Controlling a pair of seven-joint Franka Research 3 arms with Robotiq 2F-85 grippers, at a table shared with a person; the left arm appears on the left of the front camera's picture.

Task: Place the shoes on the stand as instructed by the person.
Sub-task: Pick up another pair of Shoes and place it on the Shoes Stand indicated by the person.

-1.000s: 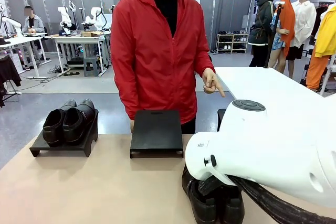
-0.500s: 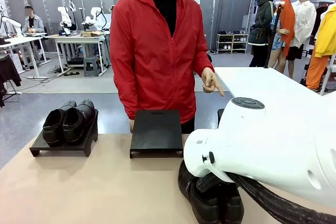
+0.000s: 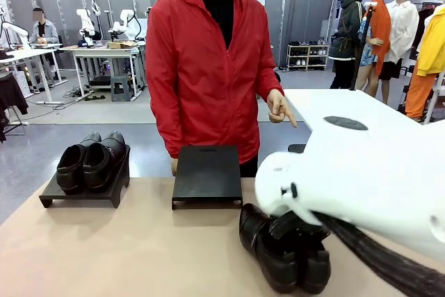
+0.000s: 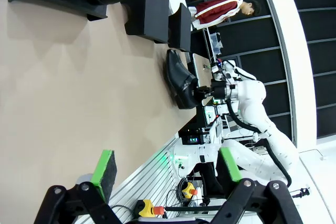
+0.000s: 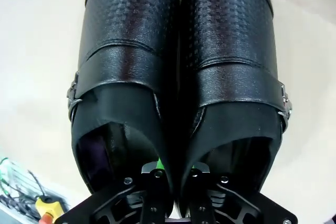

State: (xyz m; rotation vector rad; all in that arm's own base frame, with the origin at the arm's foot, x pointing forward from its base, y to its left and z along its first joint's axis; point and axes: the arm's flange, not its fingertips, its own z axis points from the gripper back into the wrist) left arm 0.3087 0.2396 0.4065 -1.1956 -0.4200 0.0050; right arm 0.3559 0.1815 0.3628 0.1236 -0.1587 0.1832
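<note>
At the near right edge of the tabletop (image 3: 125, 248), the big white right arm (image 3: 375, 179) looms over the held pair (image 3: 271, 262) of shiny black shoes, toes aimed at the far side. Down in the wrist view, there's the grip: the right gripper (image 5: 176, 167) has a finger dipped into each shoe and is pinched narrow on the two inner walls, pressing the shoes side by side, a sliver of green pad (image 5: 157, 163) peeking out. Whether the soles are clear of the table, I can't tell.

Across the way, the person (image 3: 205, 67) in the red jacket stands at the far edge, one hand (image 3: 281, 110) pointing a finger down toward the far right. The middle stand (image 3: 207, 172) sits bare at the far edge, right in front of the person. Over at the far left corner, the parked pair (image 3: 92, 161) rests on the left stand (image 3: 83, 196).

The left gripper (image 4: 167, 165) hangs above the tabletop's edge, well apart from everything, jaws spread wide and holding nothing, green pads (image 4: 105, 165) showing.
</note>
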